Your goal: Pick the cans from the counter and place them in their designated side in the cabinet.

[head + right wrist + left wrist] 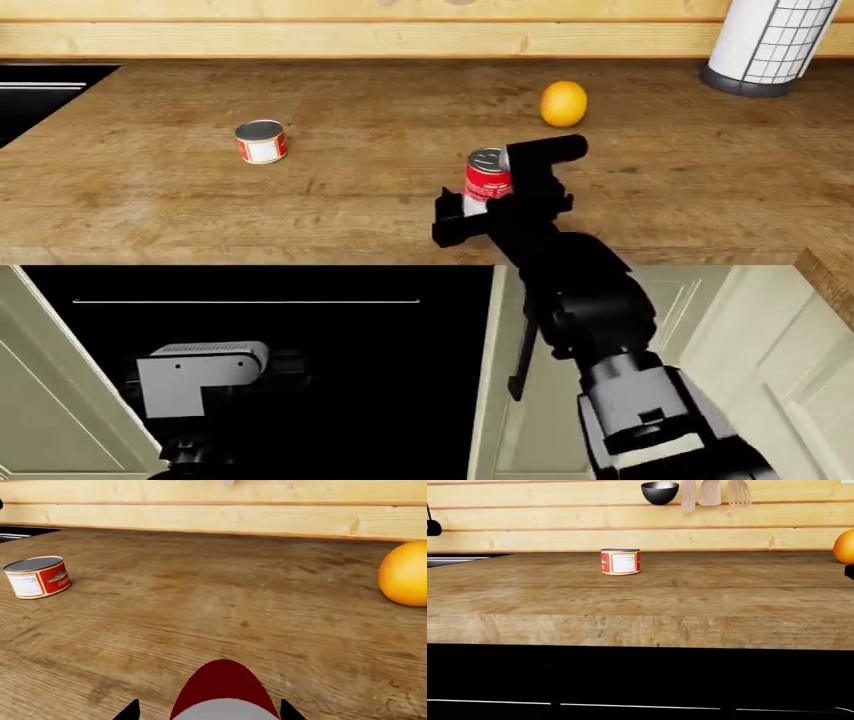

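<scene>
Counter (160, 200): two cans (262, 141), one orange (565, 103).

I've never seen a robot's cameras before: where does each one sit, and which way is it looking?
Head view: high up, looking down on the counter; the right arm reaches the tall can.
Left wrist view: low, at the counter's front edge, facing the short can and wall; no body shows.
Right wrist view: just above the tall can, between its fingertips.
All share the short can and orange.
</scene>
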